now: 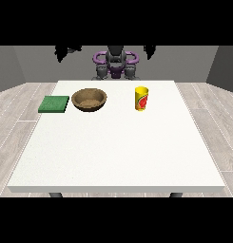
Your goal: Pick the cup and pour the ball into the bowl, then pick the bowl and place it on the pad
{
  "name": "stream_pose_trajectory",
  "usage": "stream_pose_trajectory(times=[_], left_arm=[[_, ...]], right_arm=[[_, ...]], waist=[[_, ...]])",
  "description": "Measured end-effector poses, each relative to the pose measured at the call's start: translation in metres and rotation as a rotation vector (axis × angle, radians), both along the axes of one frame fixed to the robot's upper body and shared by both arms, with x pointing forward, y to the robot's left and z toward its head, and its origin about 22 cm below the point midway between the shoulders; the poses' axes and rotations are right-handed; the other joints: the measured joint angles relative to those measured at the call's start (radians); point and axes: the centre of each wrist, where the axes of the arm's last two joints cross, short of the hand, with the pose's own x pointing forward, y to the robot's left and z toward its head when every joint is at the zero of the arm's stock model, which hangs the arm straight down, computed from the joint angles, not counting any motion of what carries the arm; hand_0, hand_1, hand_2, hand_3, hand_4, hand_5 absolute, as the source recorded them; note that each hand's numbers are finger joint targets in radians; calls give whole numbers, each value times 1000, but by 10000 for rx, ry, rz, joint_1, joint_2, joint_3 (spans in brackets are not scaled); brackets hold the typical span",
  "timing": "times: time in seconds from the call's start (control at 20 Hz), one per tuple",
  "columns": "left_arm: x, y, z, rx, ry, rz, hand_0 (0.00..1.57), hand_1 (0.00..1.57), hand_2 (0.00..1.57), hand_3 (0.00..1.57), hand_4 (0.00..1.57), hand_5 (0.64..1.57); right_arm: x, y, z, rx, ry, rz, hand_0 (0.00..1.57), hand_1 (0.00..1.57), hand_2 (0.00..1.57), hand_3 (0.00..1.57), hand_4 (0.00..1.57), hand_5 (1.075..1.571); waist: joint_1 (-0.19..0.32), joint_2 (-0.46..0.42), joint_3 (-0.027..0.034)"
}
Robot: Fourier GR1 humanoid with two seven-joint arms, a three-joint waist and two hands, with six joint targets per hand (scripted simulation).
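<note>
A yellow cup (141,98) with a red mark stands upright on the white table (118,152), right of centre near the far edge. No ball shows; the cup's inside is hidden. A brown bowl (90,99) sits to the cup's left, with nothing visible in it. A flat green pad (54,104) lies left of the bowl, close to the table's left edge. Both hands are raised well above and behind the table: the hand at the view's left (61,51) and the hand at the view's right (150,50). Neither is near any object.
The robot's torso (116,64) stands behind the far table edge. Grey plank floor (13,109) surrounds the table. The three objects line up along the far third of the table.
</note>
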Motion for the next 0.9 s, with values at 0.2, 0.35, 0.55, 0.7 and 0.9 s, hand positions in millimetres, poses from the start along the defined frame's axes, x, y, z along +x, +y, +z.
stream_pose_trajectory(times=[0.2, 0.35, 0.55, 0.7, 0.9], left_arm=[[22, 19, 0, 422, -813, 250, 0, 0, 0, 0, 0, 1480], [35, 25, -6, 682, -1323, 419, 0, 0, 0, 0, 0, 1464], [53, 32, -21, 816, -1747, 734, 0, 0, 0, 0, 0, 1464], [61, 40, -43, 831, -1905, 922, 0, 0, 0, 0, 0, 1477], [63, 41, -78, 873, -1777, 1031, 0, 0, 0, 0, 0, 1470]], right_arm=[[12, -2, 9, -134, -661, 229, 0, 0, 0, 0, 216, 1570], [21, -4, 8, -167, -1074, 142, 0, 0, 0, 0, 181, 1571], [33, -8, 14, -283, -1495, 252, 0, 0, 0, 0, 181, 1571], [38, -9, 24, -331, -1812, 335, 0, 0, 0, 0, 206, 1571], [42, -14, 27, -338, -1813, 357, 0, 0, 0, 0, 174, 1571]], waist=[[-102, 769, 0], [-115, 1283, 1], [-288, 1769, -1], [-425, 1985, 0], [-469, 2038, -3]])
